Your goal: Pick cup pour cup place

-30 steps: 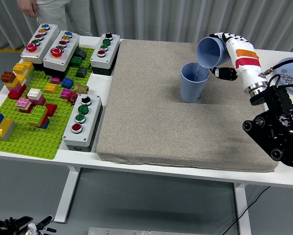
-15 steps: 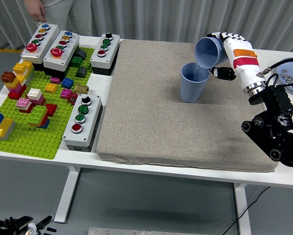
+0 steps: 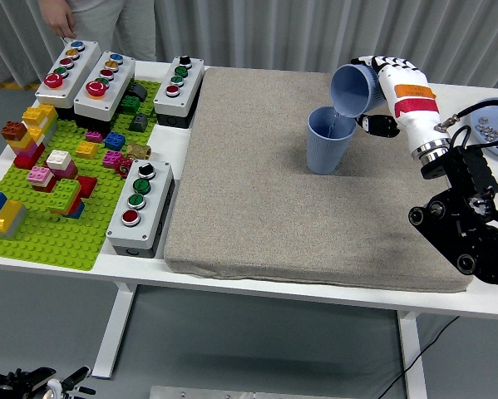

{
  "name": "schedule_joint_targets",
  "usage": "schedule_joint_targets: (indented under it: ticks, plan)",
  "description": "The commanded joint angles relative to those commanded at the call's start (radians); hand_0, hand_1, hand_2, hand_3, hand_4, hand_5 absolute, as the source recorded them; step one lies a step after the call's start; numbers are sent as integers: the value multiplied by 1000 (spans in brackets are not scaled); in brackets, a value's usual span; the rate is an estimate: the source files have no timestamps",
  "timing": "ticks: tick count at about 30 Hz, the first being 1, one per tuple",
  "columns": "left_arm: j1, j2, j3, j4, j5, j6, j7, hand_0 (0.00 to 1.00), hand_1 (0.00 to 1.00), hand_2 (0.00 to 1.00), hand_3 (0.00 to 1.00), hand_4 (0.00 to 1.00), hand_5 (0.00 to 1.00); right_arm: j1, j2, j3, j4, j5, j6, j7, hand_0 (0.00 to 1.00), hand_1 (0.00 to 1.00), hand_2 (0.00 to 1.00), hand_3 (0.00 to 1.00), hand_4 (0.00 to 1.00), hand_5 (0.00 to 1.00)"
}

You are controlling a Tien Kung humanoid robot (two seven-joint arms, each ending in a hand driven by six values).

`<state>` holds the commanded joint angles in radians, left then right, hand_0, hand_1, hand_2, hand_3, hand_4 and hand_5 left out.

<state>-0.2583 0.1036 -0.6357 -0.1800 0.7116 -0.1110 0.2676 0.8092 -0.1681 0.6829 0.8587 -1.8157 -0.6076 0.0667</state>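
Only one view was given, the head view. The camera sat high on the robot's side and looked forward and down across the white table [image 3: 232, 266], whose near edge ran along the lower part of the picture, with the floor and table legs showing beneath it. It stood far enough back to take in the whole grey mat [image 3: 315, 183] and the green brick baseplate [image 3: 57, 233] at the left. The far edge of the table lay near the top, with a curtain behind it and a person [image 3: 99, 21] cut off by the upper frame. The right arm [image 3: 461, 199] entered from the right edge. No second view shared the scene.
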Motion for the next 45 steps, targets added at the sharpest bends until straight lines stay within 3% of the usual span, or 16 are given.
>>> schedule_joint_targets:
  ticks: [45]
  plan:
    - [2,1,-1,0,-1,0,-1,773,765,821,684,511,998,37,-24,-87,7,-101,-38,-58,819,673,557,603,742,87]
